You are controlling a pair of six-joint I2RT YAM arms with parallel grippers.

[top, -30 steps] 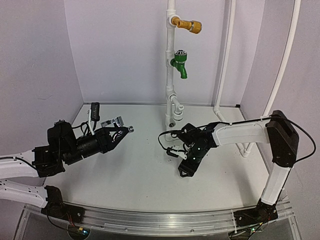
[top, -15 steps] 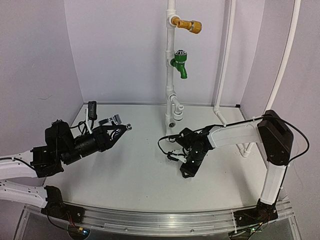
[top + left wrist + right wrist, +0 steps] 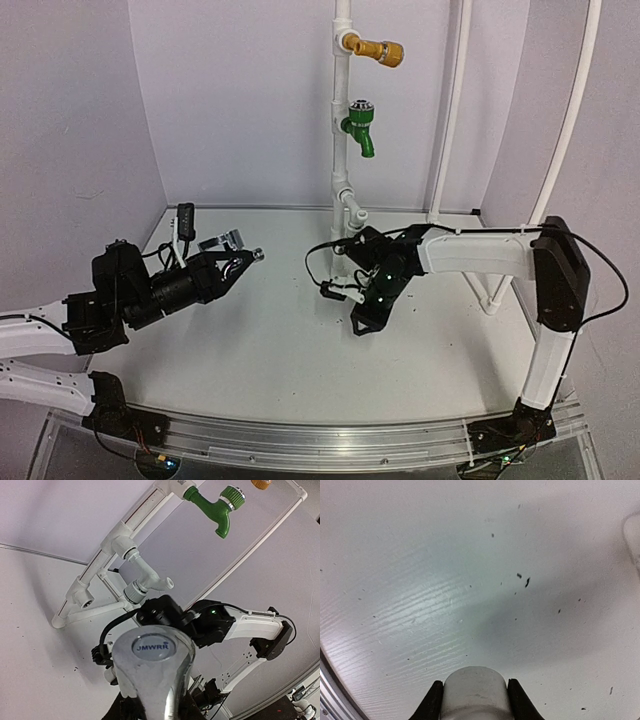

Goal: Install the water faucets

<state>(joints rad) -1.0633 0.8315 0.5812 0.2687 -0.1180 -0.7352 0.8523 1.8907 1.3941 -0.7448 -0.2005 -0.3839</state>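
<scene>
The shiny metal tap (image 3: 240, 252) is held off the table at the left, with my left gripper (image 3: 230, 264) shut on it. In the left wrist view its lever handle (image 3: 152, 652) with a round silver cap fills the foreground, and my left gripper (image 3: 157, 709) is mostly hidden beneath it. My right gripper (image 3: 358, 322) is low over the table near the pipe stand's foot. In the right wrist view the short white plastic fitting (image 3: 475, 692) sits between its dark fingers (image 3: 434, 702), which press on both sides; my right gripper (image 3: 474, 685) is shut on it.
An upright white pipe stand (image 3: 341, 160) at the back carries a yellow-brass tap (image 3: 383, 50), a green tap (image 3: 360, 130) and a white elbow outlet (image 3: 352, 213) lower down. More white pipes (image 3: 452, 120) stand at the right. A black camera sits on my left wrist. A metal rail (image 3: 300, 440) runs along the front.
My right gripper's jaws have closed on the white fitting, and it has moved left and back toward the pipe stand. My left arm with the metal tap has barely shifted.
</scene>
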